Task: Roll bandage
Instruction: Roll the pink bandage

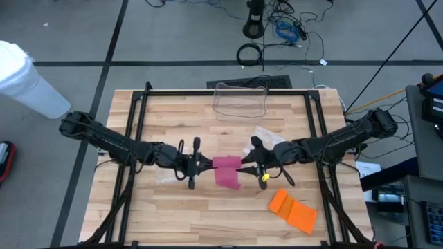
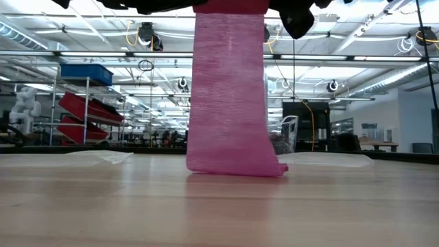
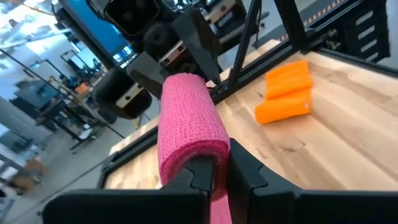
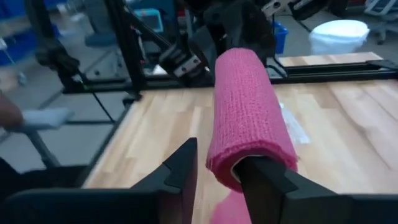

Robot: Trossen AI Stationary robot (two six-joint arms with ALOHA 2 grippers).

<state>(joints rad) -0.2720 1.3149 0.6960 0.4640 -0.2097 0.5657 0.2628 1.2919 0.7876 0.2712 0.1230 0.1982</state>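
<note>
The pink bandage [image 1: 227, 170] is held above mid-table, its tail hanging to the wood. The left gripper [image 3: 216, 173] is clamped on one end; the right gripper [image 4: 219, 168] stands parted around the other. A clear bin [image 1: 240, 101] is seen at the far edge, its contents indiscernible.

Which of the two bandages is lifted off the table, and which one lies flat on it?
The pink bandage is lifted, held between both arms at table centre, its loose tail hanging to the wood. The orange bandage lies flat near the front right corner, untouched.
</note>
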